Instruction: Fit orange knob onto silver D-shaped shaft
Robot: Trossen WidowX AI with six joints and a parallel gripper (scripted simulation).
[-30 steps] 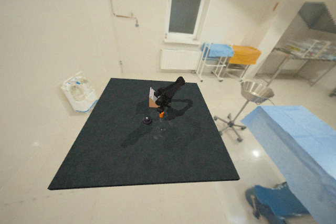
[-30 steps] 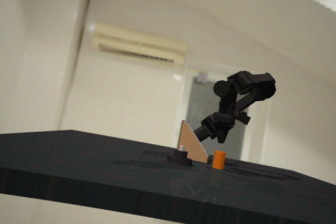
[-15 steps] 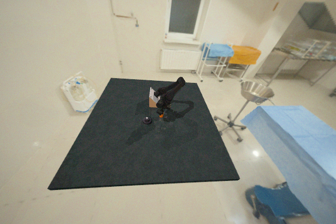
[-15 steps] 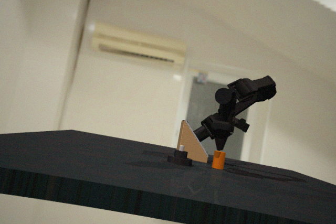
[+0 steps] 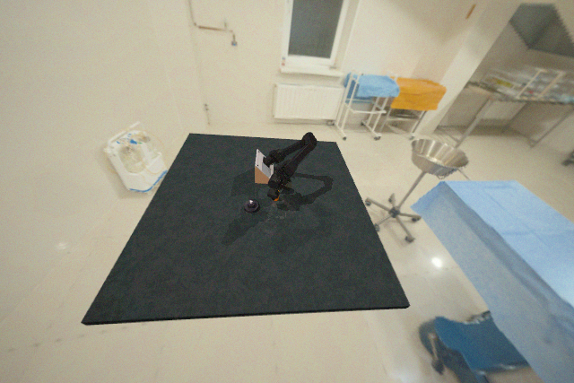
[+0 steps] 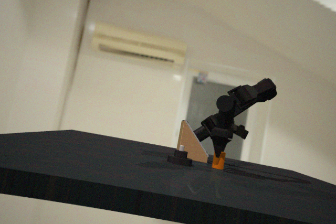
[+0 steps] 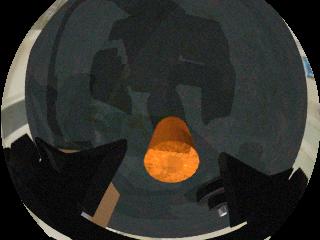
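Note:
The orange knob stands upright on the dark table top, its closed top facing up; its hole is hidden underneath. My gripper is open and points down. Its fingers stand on either side of the knob in the wrist view, with a gap on both sides; in the exterior view a finger overlaps the knob's upper part. The round dark pedestal stands left of the knob in the top and exterior views. Its silver shaft sticks up bare; the flat side cannot be made out.
A wooden wedge with a pale sloped face stands behind the pedestal and knob, close to the arm. The dark table top extends around them, and its near edge shows in the exterior view.

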